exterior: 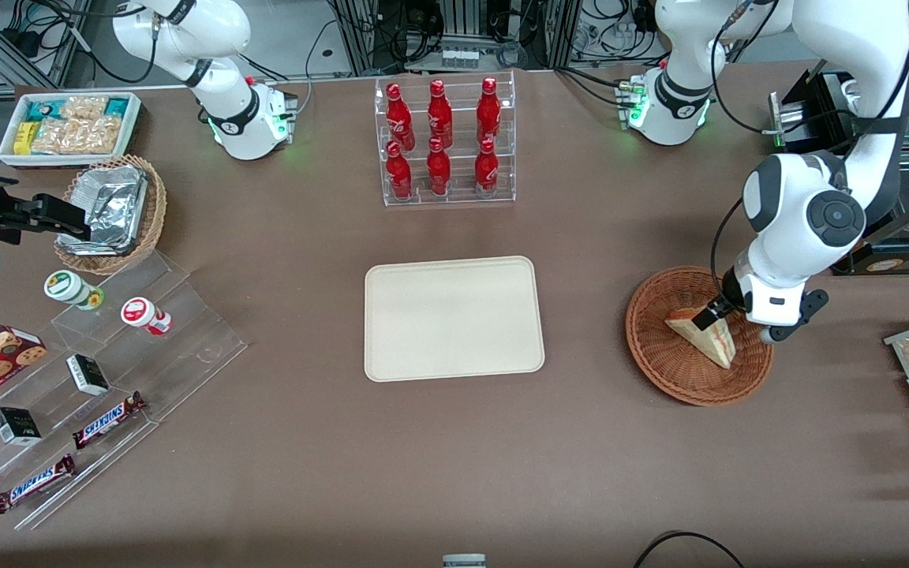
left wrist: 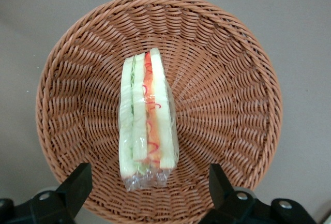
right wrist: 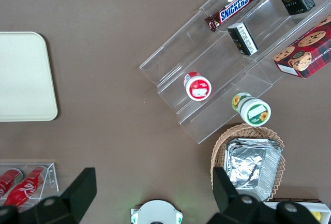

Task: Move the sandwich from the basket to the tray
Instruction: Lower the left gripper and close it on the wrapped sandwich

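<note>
1. Gripper (left wrist: 147, 182) hovered low over the basket (exterior: 663, 371), fingers (left wrist: 77, 182) spread wide, wider than the wedge is thick, holding nothing. In the front view one finger looked at or near the bread's upper end; contact couldn't be confirmed.
2. Sandwich (left wrist: 146, 118) stood on edge in the basket's middle, cut face up, red, orange and green layers showing, clear wrap bunched at the end nearest the gripper.
3. Handling, my read: light, soft, squashes easily; the wrap is likely slippery. Best hold is across the two flat bread faces, mid-length, with a gentle squeeze. The fingers already straddled those faces, so a straight drop and close should have done it.
4. Risk: pinch too hard and the filling squeezes out; grab only the wrap and it slides.
5. Tray (exterior: 391, 363) sat well apart at about 9 o'clock from the basket in the front view, nothing on it.
6. Bottle rack (exterior: 447, 142) at 12 o'clock from the tray, clear of the likely path.
</note>
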Available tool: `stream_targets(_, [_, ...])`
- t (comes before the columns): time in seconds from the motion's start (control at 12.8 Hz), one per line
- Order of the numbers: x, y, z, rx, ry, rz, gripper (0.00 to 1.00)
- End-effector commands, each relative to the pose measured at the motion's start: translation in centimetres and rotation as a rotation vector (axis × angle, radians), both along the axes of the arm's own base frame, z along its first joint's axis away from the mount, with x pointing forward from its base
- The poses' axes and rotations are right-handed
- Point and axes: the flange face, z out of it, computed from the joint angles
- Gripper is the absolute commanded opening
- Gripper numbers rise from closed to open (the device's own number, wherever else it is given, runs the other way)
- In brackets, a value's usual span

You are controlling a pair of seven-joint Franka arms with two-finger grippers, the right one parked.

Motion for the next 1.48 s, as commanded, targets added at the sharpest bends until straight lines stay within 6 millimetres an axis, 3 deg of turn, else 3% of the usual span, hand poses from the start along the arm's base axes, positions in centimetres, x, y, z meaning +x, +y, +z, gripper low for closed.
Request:
stream_targets(0.0, [0.3,0.2,-1.7,0.009,-0.013,0.023,1.0])
stream_targets(0.31, [0.4,0.3,-4.0,0.008,-0.004,0.026,1.0])
stream_targets(0.39, [0.4,0.2,-4.4,0.009,0.004,0.024,0.95])
stream_targets(0.62, [0.3,0.3,-4.9,0.011,0.013,0.023,0.14])
stream_targets(0.7, [0.3,0.5,-4.8,0.01,0.013,0.027,0.0])
stream_targets(0.86, [0.4,0.5,-4.6,0.01,0.01,0.024,0.0])
stream_targets(1.02, [0.6,0.6,-2.5,0.011,-0.004,0.024,0.0])
stream_targets(1.25, [2.6,-0.7,3.3,0.019,0.041,0.002,0.0])
stream_targets(1.41, [4.0,-3.5,7.8,0.028,0.096,-0.054,0.0])
